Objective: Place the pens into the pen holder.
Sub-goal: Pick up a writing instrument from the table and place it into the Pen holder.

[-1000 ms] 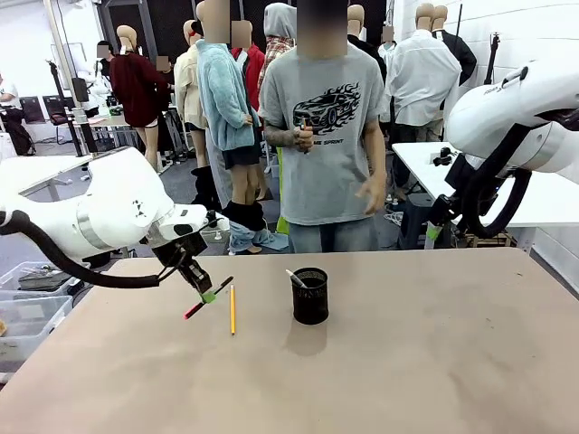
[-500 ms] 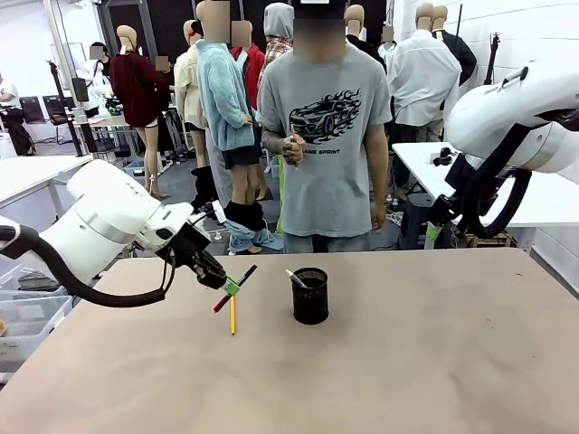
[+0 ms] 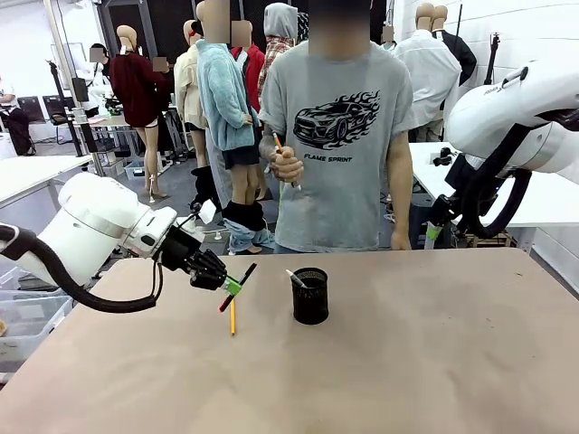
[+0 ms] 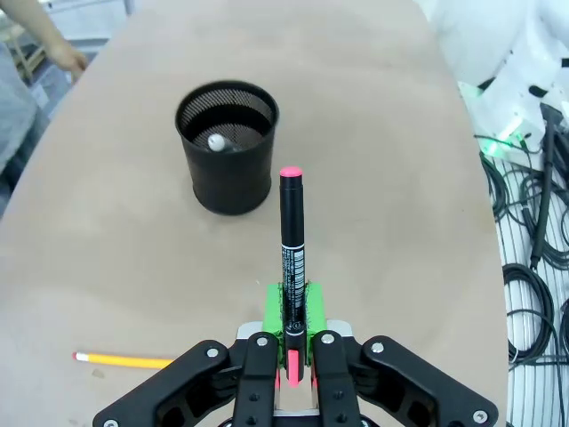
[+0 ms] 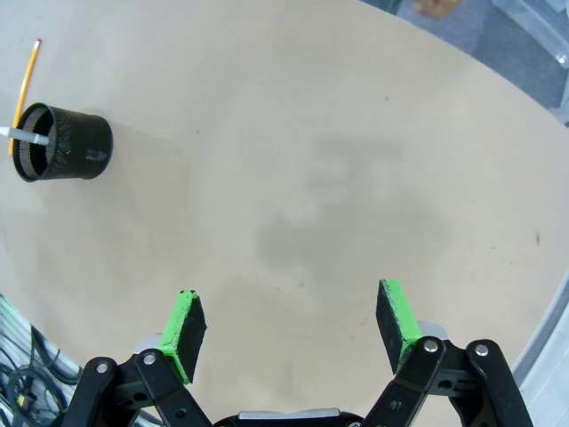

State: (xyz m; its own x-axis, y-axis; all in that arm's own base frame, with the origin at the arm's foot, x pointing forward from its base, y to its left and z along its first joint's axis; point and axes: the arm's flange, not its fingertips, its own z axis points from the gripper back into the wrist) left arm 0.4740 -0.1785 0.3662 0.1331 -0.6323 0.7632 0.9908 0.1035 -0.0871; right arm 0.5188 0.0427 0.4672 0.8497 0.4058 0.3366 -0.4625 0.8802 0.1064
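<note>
Black pink-ended pen (image 4: 292,222) gripped by left hand (image 4: 291,307), near black mesh pen holder (image 4: 227,169); best tip upright, centre over rim, then release. Right hand (image 5: 292,311) open.

The black pen (image 4: 292,222) has white print and a pink-red end; the holder (image 4: 227,173) is black mesh; the white-grey pen (image 4: 216,140) is pale against it; the pencil (image 4: 124,360) is yellow; the table (image 4: 382,222) is tan; the left gripper (image 4: 292,304) and right gripper (image 5: 293,329) are black with green pads; the person's shirt (image 3: 344,194) is grey with a black car print.
</note>
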